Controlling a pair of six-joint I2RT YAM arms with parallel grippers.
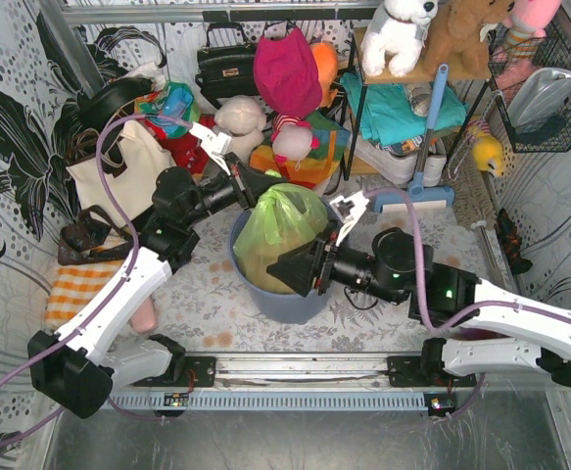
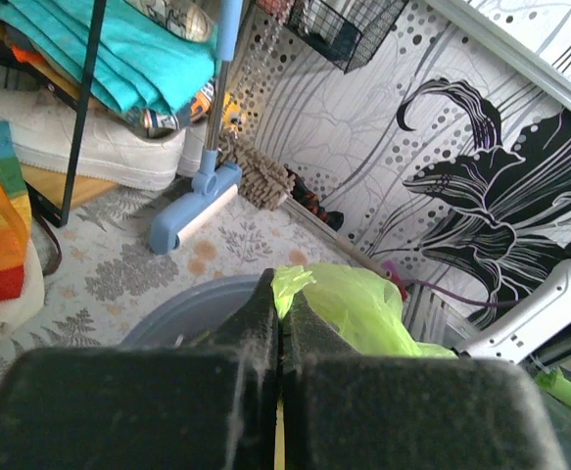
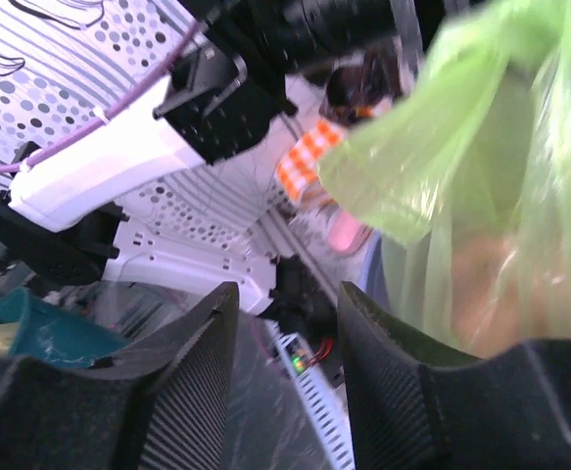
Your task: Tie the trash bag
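Inspector: Left gripper [image 2: 277, 294], condition?
Recorder: Fingers were pressed together, pinching the trash bag [image 1: 280, 220] at its 10 o'clock edge.
Inspector: Right gripper [image 3: 287, 299]?
Recorder: Fingers were spread, gripping nothing, at the bag's 5 o'clock.
Inspector: Bag location?
Recorder: Seated in the blue-grey bin [image 1: 290, 304], bulging above its rim.

Left arm [image 1: 118, 294] and right arm [image 1: 530, 318]: white links, black joint housings, black bases. Purple cable [image 1: 104, 171] loops off each. Green LED [image 1: 449, 292] on right. Left gripper [image 2: 279, 299] black, dusty; right gripper [image 3: 287, 299] black, ribbed inner faces.
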